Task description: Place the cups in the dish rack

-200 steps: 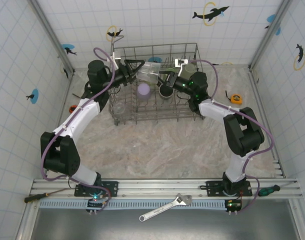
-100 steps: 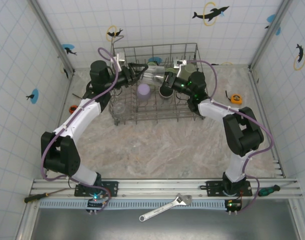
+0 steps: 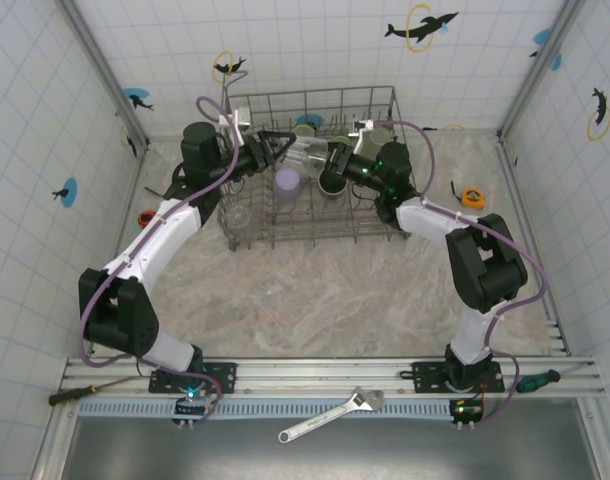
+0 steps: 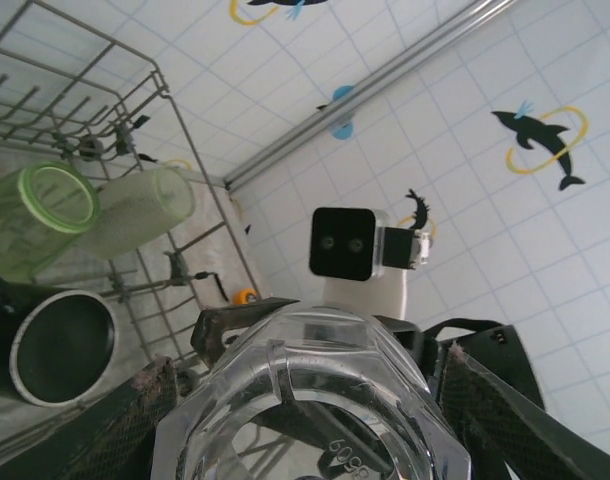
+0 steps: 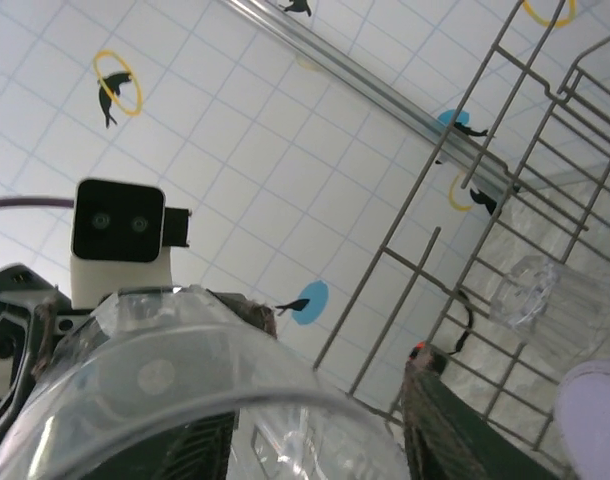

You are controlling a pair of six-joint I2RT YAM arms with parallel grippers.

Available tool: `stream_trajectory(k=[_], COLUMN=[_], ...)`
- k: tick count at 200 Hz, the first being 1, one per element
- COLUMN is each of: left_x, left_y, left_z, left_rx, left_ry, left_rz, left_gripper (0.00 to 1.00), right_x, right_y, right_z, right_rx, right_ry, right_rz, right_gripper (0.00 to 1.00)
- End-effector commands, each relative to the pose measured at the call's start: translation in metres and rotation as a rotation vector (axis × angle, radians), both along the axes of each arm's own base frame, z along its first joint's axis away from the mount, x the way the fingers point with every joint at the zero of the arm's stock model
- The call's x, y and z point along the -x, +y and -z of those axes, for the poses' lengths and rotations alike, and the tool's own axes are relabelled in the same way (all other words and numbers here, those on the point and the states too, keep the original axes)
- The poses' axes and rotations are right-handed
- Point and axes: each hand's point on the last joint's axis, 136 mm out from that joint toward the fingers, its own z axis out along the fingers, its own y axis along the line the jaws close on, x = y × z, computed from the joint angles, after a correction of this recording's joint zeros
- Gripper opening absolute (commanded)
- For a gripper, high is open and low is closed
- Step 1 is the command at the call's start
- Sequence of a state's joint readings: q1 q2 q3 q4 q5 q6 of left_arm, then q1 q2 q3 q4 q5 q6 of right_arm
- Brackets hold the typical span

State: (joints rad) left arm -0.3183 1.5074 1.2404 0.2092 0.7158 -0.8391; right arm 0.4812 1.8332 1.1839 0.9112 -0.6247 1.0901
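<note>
The left tool (image 3: 283, 147) clamps a clear cup (image 3: 307, 152) by its base, sideways over the dish rack (image 3: 315, 230), probably to pass it between arms before seating it. The right tool (image 3: 332, 157) straddles the rim; whether it grips, I cannot tell.

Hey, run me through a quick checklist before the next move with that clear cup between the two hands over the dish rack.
1. Left hand gripping the clear cup: ok, the cup sits between both fingers.
2. Right hand free of the cup: cannot tell.
3. Cup above the dish rack: ok.
4. Open slot beneath the cup: cannot tell; the lavender cup and black mug sit close below.
</note>
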Motion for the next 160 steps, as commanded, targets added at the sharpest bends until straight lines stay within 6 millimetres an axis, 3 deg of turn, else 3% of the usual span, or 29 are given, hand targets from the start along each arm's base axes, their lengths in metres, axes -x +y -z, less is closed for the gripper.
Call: stream_trajectory(k=[1, 88, 160], left_x=[-0.004, -0.025, -0.051], left_y=[0.010, 0.036, 0.065], left_z=[-0.017, -0.021, -0.003], left_rx=[-0.039, -0.203, -0.463], left_ry=[-0.092, -0.196, -0.235], left_rz=[-0.066, -0.250, -0.398], left_gripper=[0.00, 0.00, 0.00], right_x=[-0.002, -0.008, 0.002], right_y=[-0.008, -0.044, -0.083], right_z=[-0.012, 0.018, 0.037], right_rx=[0.004, 0.128, 0.269], right_ry=[-0.039, 0.021, 0.023], right_rz=[0.032, 0.139, 0.231], right_gripper=[0.52, 0.65, 0.70])
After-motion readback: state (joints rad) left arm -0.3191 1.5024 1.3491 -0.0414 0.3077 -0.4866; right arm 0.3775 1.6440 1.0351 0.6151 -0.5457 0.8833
